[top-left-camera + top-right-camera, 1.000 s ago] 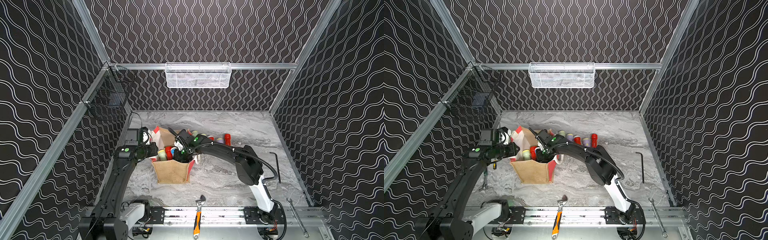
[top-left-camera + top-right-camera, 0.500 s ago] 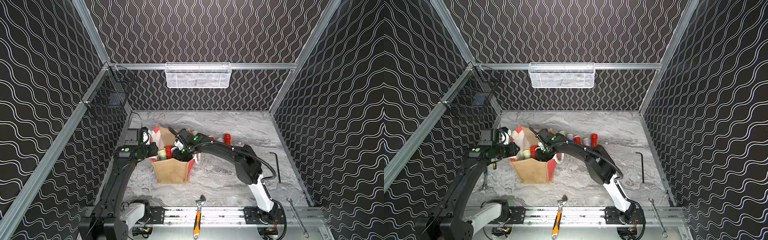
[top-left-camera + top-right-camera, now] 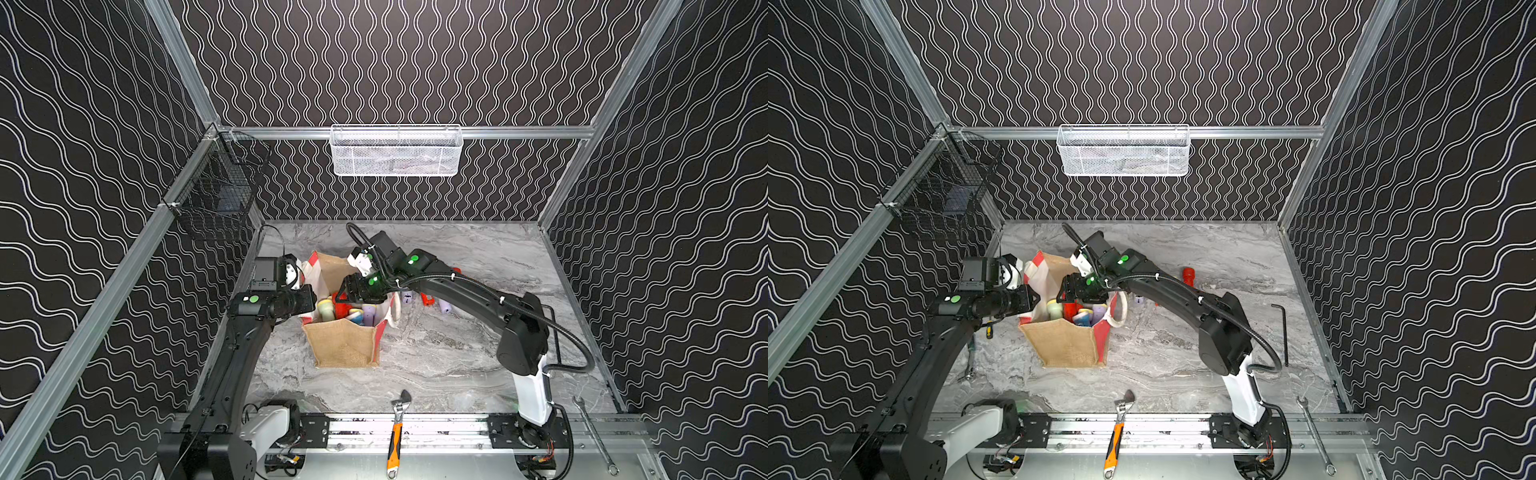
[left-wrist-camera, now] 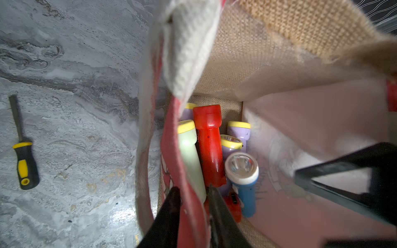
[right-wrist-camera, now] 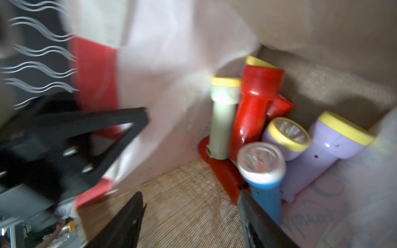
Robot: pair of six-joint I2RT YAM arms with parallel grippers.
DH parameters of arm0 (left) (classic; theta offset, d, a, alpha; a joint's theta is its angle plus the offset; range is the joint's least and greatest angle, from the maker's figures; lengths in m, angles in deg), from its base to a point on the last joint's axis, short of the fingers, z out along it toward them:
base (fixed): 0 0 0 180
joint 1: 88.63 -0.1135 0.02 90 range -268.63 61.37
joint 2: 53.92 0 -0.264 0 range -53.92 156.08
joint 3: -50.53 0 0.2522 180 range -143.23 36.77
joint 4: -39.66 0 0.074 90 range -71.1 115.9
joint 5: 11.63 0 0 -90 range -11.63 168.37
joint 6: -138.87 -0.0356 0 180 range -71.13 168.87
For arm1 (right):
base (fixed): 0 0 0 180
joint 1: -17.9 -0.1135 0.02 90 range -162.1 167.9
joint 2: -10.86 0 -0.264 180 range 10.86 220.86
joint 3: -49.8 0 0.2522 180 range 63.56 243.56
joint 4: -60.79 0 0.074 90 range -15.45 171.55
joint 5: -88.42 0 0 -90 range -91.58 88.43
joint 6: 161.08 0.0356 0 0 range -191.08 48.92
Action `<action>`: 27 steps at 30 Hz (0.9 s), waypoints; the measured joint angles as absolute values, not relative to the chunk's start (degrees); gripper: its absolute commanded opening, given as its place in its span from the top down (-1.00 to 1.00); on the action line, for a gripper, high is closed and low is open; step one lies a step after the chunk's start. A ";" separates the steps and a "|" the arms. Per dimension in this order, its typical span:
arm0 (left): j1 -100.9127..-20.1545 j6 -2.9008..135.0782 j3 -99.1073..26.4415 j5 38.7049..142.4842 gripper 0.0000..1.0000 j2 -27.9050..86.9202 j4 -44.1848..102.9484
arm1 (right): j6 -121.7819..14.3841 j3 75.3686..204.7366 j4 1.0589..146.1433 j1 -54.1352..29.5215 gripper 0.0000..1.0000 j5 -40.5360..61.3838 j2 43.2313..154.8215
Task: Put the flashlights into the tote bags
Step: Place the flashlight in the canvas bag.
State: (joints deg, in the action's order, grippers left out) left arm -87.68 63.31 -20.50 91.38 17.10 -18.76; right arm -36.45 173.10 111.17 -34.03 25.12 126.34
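The tan jute tote bag (image 3: 340, 347) (image 3: 1071, 347) stands mid-table with its mouth held wide. My left gripper (image 4: 193, 193) (image 3: 309, 300) is shut on its red-and-white side panel (image 4: 187, 53). My right gripper (image 5: 191, 196) (image 3: 1069, 291) is open, up at the bag's mouth, with only woven floor between its fingers. A blue flashlight (image 5: 261, 165) (image 4: 242, 171) leans beside one finger. Red (image 5: 255, 101), pale green (image 5: 223, 116) and lilac (image 5: 335, 141) flashlights stand behind it. Outside the bag, a red flashlight (image 3: 1188, 275) and a lilac one (image 3: 444, 307) lie on the table.
An orange-handled wrench (image 3: 397, 428) and a steel spanner (image 3: 592, 436) lie on the front rail. A black hex key (image 3: 1283, 332) lies at the right. A yellow-and-black screwdriver (image 4: 23, 163) lies left of the bag. A white mesh basket (image 3: 397, 151) and a black wire basket (image 3: 216, 199) hang on the walls.
My right gripper has opened inside the bag and risen to its mouth. The left arm holds the bag's side as before.
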 measured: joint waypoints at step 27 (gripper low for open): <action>-87.68 63.31 -20.64 89.02 0.45 18.70 -18.74 | -43.75 146.02 103.02 -11.67 -0.33 10.39 90.52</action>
